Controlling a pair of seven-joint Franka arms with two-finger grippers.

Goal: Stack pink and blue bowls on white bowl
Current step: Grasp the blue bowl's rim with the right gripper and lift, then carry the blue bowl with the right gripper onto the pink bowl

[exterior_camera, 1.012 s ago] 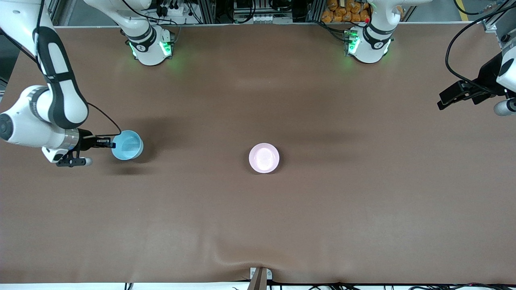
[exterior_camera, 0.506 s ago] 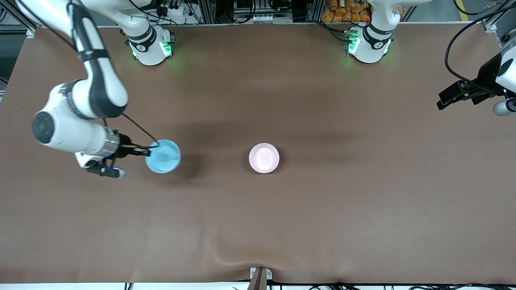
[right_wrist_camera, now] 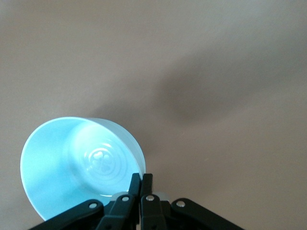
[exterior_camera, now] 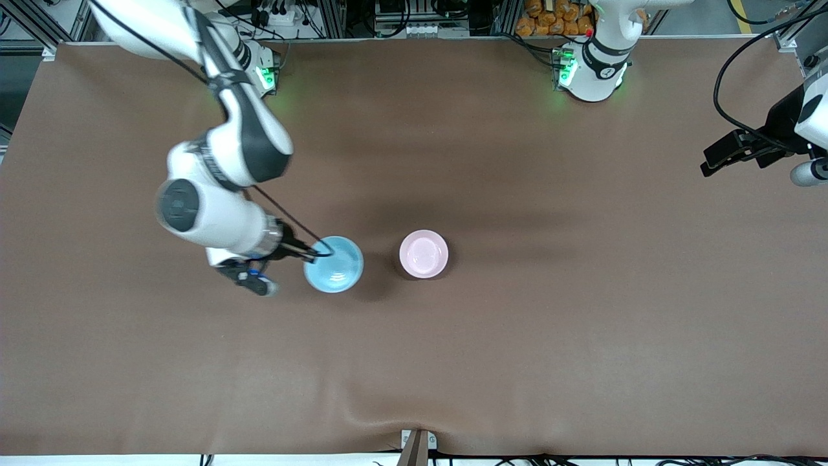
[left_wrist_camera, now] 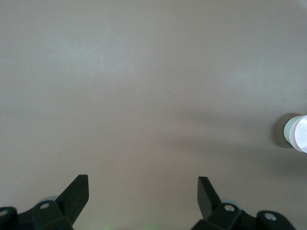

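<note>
My right gripper point(exterior_camera: 317, 254) is shut on the rim of the light blue bowl point(exterior_camera: 335, 265) and holds it above the table, tilted, just beside the pink bowl on the side of the right arm's end. In the right wrist view the fingers point(right_wrist_camera: 142, 179) pinch the blue bowl's point(right_wrist_camera: 72, 163) wall. The pink bowl point(exterior_camera: 424, 254) sits upright in the middle of the table; it also shows small in the left wrist view point(left_wrist_camera: 298, 133). The white bowl is hidden. My left gripper point(exterior_camera: 707, 167) waits open over the left arm's end of the table, nothing between its fingers point(left_wrist_camera: 144, 186).
The brown table mat point(exterior_camera: 517, 356) has a raised wrinkle at the edge nearest the front camera. The two arm bases point(exterior_camera: 242, 77) point(exterior_camera: 592, 71) stand along the table edge farthest from that camera.
The right arm has carried the blue bowl from the right arm's end of the table toward the middle, close to the pink bowl. The left arm and the pink bowl have not moved.
</note>
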